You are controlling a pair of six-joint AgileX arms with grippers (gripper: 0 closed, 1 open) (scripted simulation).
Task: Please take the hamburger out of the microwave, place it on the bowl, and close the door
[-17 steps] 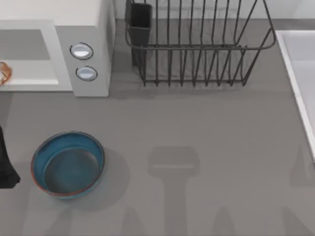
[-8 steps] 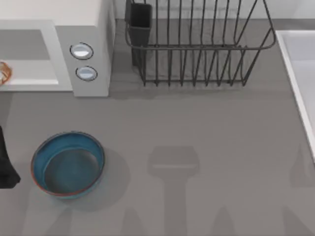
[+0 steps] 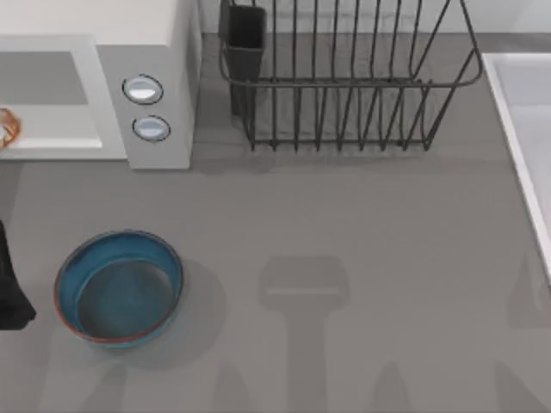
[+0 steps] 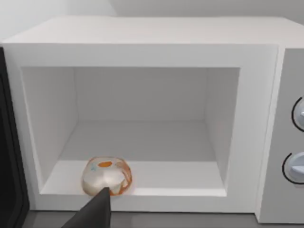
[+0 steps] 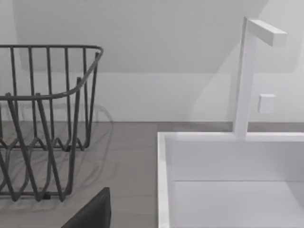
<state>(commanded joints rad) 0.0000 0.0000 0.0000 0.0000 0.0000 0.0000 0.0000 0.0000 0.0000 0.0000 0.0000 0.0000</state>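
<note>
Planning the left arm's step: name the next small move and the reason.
Probably ease the left gripper forward to the hamburger. It sits at the front edge of the microwave floor, the opening uncovered, with a dark finger tip just before it. The bowl holds nothing yet.

Matt white microwave, glossy, perhaps glazed blue bowl, black wire rack

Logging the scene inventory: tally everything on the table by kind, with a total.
Microwave: 1
Hamburger: 1
Bowl: 1
Wire rack: 1
Sink: 1
Total: 5
</note>
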